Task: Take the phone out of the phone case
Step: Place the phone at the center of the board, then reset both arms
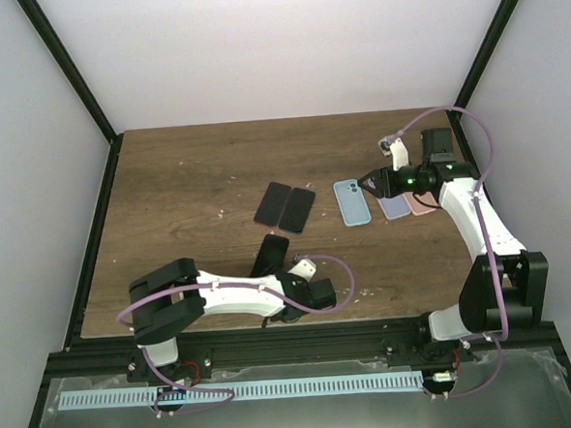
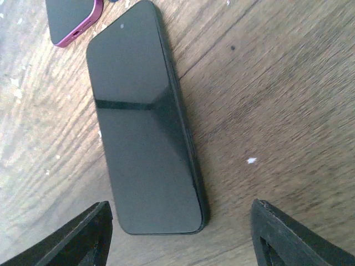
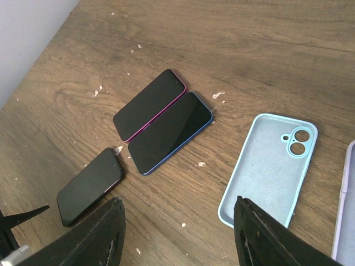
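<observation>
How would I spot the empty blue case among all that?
On the wooden table, right of centre, by the right arm's pincer, lies the pale blue case. It is empty with a camera cut-out; on its right lie a lilac case and a pink case.

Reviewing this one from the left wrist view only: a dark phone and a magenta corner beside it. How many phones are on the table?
Observer: Three: that black phone, plus a magenta-cased phone and a blue-cased phone lying side by side.
Operator: Any empty case?
Observer: Yes, a light blue case lies empty to their right.
Operator: And the right arm?
Observer: The right gripper hovers beside that case, jaws open, holding nothing.
</observation>
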### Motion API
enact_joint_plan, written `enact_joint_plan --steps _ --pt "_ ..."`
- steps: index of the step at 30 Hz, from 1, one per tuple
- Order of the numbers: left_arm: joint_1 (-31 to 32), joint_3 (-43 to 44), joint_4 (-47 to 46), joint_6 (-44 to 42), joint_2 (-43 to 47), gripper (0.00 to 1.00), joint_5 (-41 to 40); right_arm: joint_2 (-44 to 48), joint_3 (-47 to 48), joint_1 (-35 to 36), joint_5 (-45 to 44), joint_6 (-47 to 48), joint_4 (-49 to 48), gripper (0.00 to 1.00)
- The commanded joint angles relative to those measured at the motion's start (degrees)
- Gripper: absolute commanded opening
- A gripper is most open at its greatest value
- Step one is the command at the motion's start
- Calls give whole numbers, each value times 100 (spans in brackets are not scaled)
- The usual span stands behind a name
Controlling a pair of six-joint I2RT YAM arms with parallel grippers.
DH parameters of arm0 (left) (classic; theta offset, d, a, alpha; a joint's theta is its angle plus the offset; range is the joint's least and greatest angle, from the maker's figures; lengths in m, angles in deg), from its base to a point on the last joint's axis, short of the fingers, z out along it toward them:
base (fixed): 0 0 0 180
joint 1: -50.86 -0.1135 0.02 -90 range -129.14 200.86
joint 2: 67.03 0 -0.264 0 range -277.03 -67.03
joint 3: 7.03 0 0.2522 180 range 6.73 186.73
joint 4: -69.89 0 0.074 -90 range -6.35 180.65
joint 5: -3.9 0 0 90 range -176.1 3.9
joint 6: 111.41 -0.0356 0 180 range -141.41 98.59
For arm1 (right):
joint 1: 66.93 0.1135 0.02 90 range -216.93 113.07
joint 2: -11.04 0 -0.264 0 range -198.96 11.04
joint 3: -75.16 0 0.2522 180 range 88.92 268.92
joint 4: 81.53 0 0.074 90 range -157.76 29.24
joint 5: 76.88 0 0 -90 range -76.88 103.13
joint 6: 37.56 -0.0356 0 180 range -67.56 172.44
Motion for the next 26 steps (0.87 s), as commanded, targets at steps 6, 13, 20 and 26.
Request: enact_joint_plan --steps 6,13,20,26 --pt "-501 -467 -1130 -245 1390 77 1258 554 73 -38 -401 -171 -184 58" --pt "-1541 -340 -1242 -549 3028 91 2410 1007 410 -47 -1239 -489 -351 68" --pt "-2312 675 -669 -708 3726 100 2097 1791 258 -48 -1996 -1159 -1192 89" --pt "-2314 1057 -159 -572 3434 100 796 2293 -411 -48 -2343 -1620 -1806 100"
